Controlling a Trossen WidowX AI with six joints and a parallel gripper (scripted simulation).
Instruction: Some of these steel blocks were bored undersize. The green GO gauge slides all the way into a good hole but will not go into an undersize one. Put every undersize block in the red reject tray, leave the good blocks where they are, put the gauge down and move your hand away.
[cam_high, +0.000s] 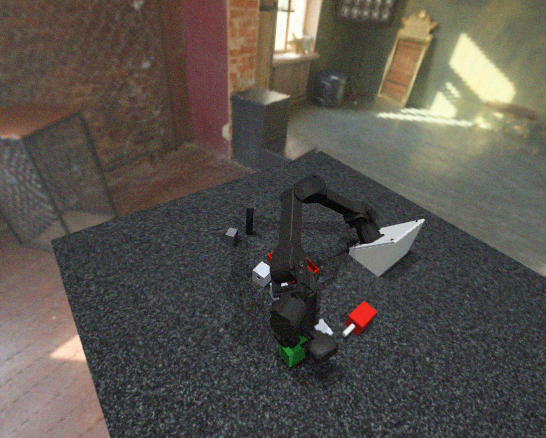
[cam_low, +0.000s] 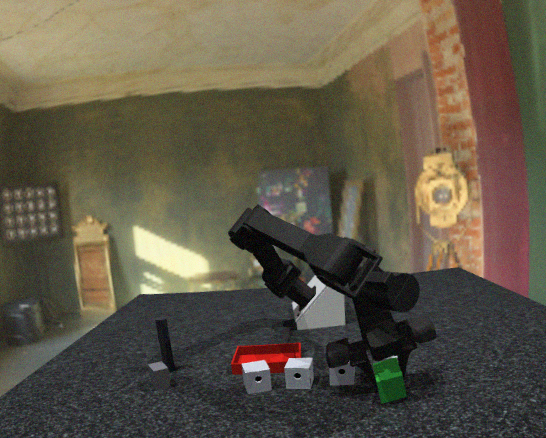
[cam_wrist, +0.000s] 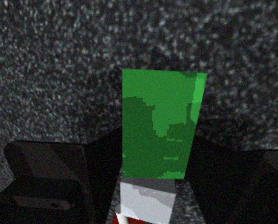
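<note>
Gauge, green (cam_high: 292, 354) (cam_low: 390, 381) (cam_wrist: 156, 120), is pinched between the fingers of my hand (cam_high: 301, 342) (cam_low: 384, 356) (cam_wrist: 150, 129), low over the surface (cam_high: 200, 360) (cam_low: 90, 405) (cam_wrist: 60, 60), toward its near right corner in the exterior view. One pale steel block (cam_high: 324, 327) (cam_wrist: 147, 200) sits just beyond it in the wrist view. I judge I am testing that bore; the pin is hidden, so I cannot tell whether it is in. I should keep the pin square to the hole, push gently and straight, and read a stop as undersize only once alignment is sure; a skewed pin could jam or shove a good block.

Red reject tray (cam_high: 312, 265) (cam_low: 238, 365) stands behind the row of blocks, showing no block inside in the exterior view. Dark, speckled surface; its far corner points toward a grey cabinet (cam_high: 260, 122). Around it: green walls, brick, a bright window (cam_high: 288, 25), sunlight on the floor.
</note>
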